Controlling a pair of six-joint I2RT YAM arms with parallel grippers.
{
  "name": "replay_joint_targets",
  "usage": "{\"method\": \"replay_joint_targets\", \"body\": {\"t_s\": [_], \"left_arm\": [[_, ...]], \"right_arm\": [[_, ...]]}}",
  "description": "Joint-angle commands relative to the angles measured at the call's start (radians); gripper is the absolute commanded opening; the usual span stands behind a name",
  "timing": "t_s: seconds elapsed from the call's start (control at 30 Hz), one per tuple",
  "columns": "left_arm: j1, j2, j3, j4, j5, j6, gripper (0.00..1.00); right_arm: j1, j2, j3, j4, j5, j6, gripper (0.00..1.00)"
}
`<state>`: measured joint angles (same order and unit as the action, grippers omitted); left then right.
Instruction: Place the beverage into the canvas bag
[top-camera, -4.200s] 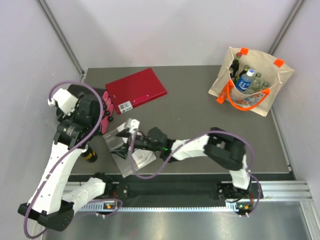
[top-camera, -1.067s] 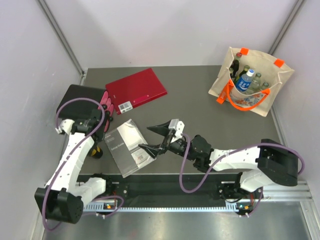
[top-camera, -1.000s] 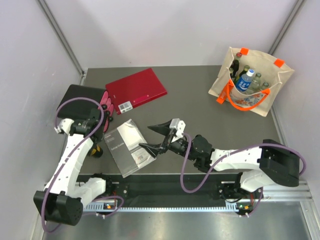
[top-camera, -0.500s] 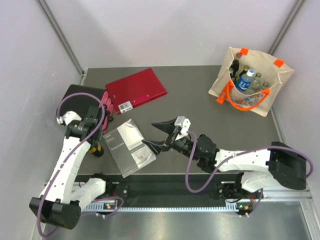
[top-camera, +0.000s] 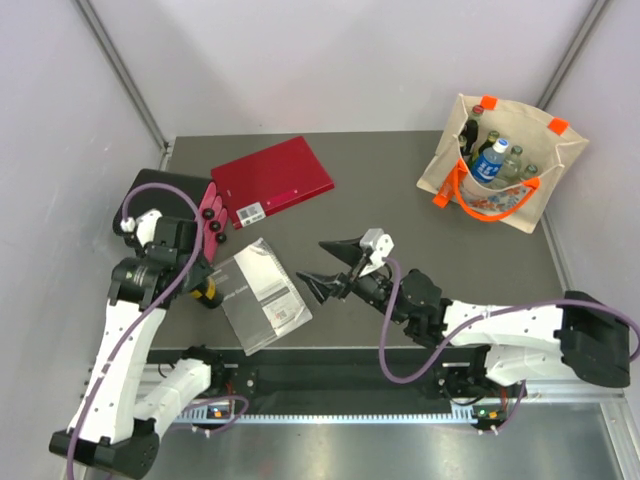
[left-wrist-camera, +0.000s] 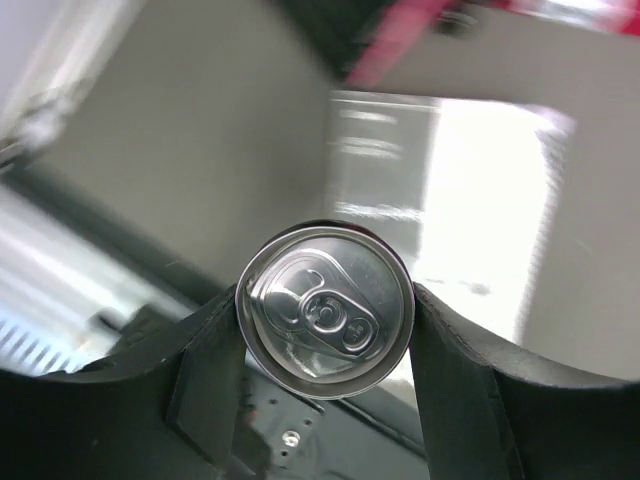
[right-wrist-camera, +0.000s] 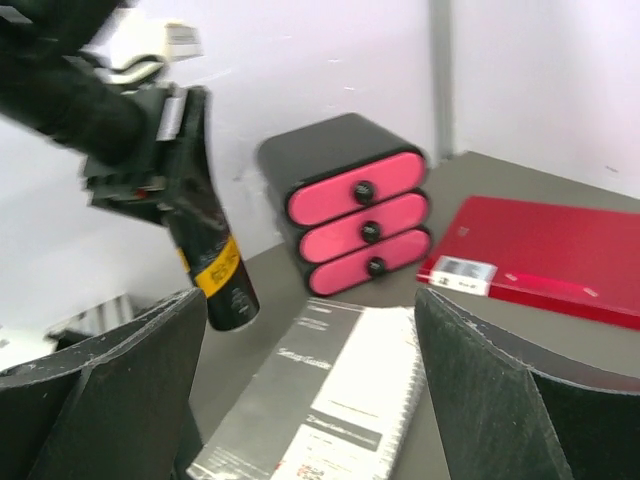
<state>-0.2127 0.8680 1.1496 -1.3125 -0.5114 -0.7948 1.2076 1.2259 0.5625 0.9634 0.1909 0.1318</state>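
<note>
Okay, the step in hand is the pick: the left gripper (top-camera: 200, 285) is clamping its fingers (left-wrist-camera: 205, 365) on both sides of the beverage (left-wrist-camera: 325, 310), a black can with a yellow label, silver top showing in the left wrist view. The can is hanging tilted above the near-left of the table (top-camera: 400, 200), just beside the booklet (top-camera: 262, 295) and near the black case (top-camera: 165, 192) with pink drawers. The right gripper (top-camera: 312, 260) is gaping wide and gripping nothing, hovering mid-table and facing the can. The canvas bag (top-camera: 535, 160) is standing at the far-right corner, mouth up, several bottles (top-camera: 492, 158) already inside, well apart from the can. The red folder (top-camera: 272, 180) is lying at the far left, out of the way. Placement is not yet done. The next move is probably calling for a carry across to the bag; since the bag is sitting on the right arm's side, a hand-over to the waiting right fingers looks likely, then a drop between the orange handles beside the bottles.
</note>
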Motion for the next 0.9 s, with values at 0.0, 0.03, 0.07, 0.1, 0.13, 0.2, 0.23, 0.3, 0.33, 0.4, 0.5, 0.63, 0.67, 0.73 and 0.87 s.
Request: {"method": "replay_joint_targets", "body": {"t_s": [0.0, 0.03, 0.07, 0.1, 0.13, 0.2, 0.23, 0.3, 0.33, 0.4, 0.5, 0.63, 0.67, 0.73, 0.87], "left_arm": [[-0.005, -0.075, 0.039, 0.318, 0.406, 0.229, 0.0], [-0.005, -0.067, 0.021, 0.358, 0.477, 0.239, 0.0], [-0.005, -0.057, 0.012, 0.445, 0.554, 0.255, 0.0], [-0.007, -0.04, 0.003, 0.476, 0.673, 0.253, 0.0], [-0.019, -0.003, -0.011, 0.511, 0.72, 0.253, 0.0], [-0.06, 0.034, -0.022, 0.614, 0.76, 0.253, 0.0], [-0.136, 0.07, -0.019, 0.642, 0.701, 0.256, 0.0], [-0.224, 0.115, -0.005, 0.727, 0.63, 0.285, 0.0], [-0.29, 0.168, 0.011, 0.758, 0.592, 0.299, 0.0], [-0.332, 0.235, 0.033, 0.864, 0.593, 0.341, 0.0], [-0.393, 0.376, 0.061, 0.979, 0.596, 0.39, 0.0], [-0.487, 0.588, 0.127, 1.148, 0.553, 0.474, 0.0], [-0.497, 0.626, 0.148, 1.16, 0.548, 0.492, 0.0], [-0.531, 0.734, 0.232, 1.168, 0.559, 0.518, 0.0], [-0.6, 0.868, 0.354, 1.182, 0.521, 0.578, 0.0]], "right_arm": [[-0.005, -0.088, 0.04, -0.158, 0.25, 0.034, 0.84], [-0.005, -0.117, 0.078, -0.301, 0.304, 0.054, 0.85], [-0.005, -0.129, 0.098, -0.369, 0.355, 0.092, 0.85], [-0.006, -0.147, 0.12, -0.427, 0.434, 0.101, 0.85], [-0.005, -0.157, 0.151, -0.487, 0.464, 0.109, 0.85], [-0.009, -0.189, 0.174, -0.615, 0.533, 0.12, 0.85], [-0.01, -0.203, 0.192, -0.656, 0.556, 0.129, 0.85], [-0.022, -0.258, 0.206, -0.773, 0.605, 0.178, 0.85], [-0.029, -0.279, 0.206, -0.794, 0.607, 0.189, 0.84], [-0.058, -0.333, 0.206, -0.865, 0.604, 0.219, 0.84], [-0.114, -0.38, 0.214, -0.961, 0.599, 0.255, 0.84], [-0.144, -0.453, 0.182, -1.015, 0.628, 0.273, 0.83], [-0.151, -0.465, 0.178, -1.029, 0.64, 0.284, 0.83], [-0.152, -0.488, 0.172, -1.064, 0.686, 0.301, 0.83], [-0.154, -0.516, 0.152, -1.08, 0.729, 0.311, 0.83]]}}
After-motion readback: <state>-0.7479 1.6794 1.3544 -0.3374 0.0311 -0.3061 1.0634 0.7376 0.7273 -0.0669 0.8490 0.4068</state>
